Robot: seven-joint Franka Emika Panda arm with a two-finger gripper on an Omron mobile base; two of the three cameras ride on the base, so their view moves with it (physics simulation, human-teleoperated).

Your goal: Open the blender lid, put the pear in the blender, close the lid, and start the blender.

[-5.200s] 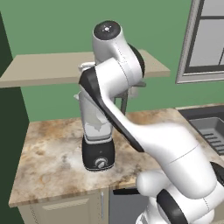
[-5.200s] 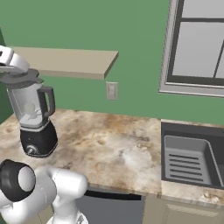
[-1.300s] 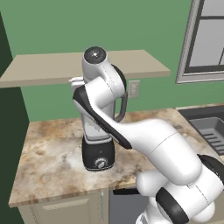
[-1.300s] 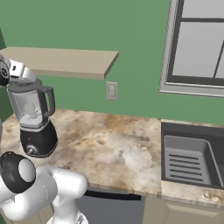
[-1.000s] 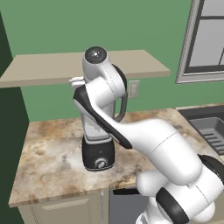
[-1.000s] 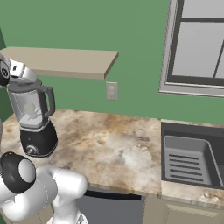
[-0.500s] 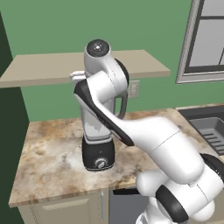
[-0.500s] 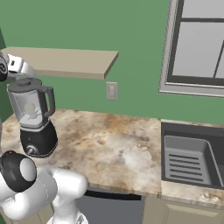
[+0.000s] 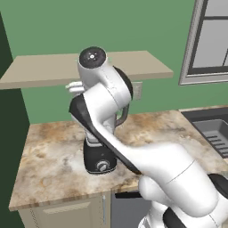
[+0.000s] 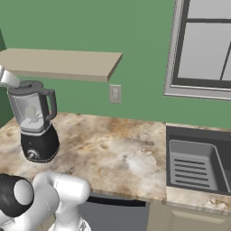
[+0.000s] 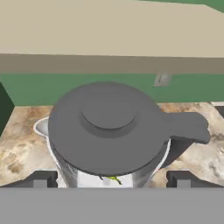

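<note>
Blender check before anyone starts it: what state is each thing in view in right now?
Lid: on the jar, closing it.
Blender: upright on the counter.
Pear: inside the jar, a sliver showing under the lid.
Claw: open, tips on either side of the jar, holding nothing.
Sink: nothing in it.

A tan shelf [image 10: 67,63] is hanging on the green wall above the marbled table [image 10: 113,153]. Below the shelf's right end, a wall outlet is showing, and right of the shelf, a window [image 10: 203,49]; a dark sink [image 10: 194,162] is sitting below the window.
</note>
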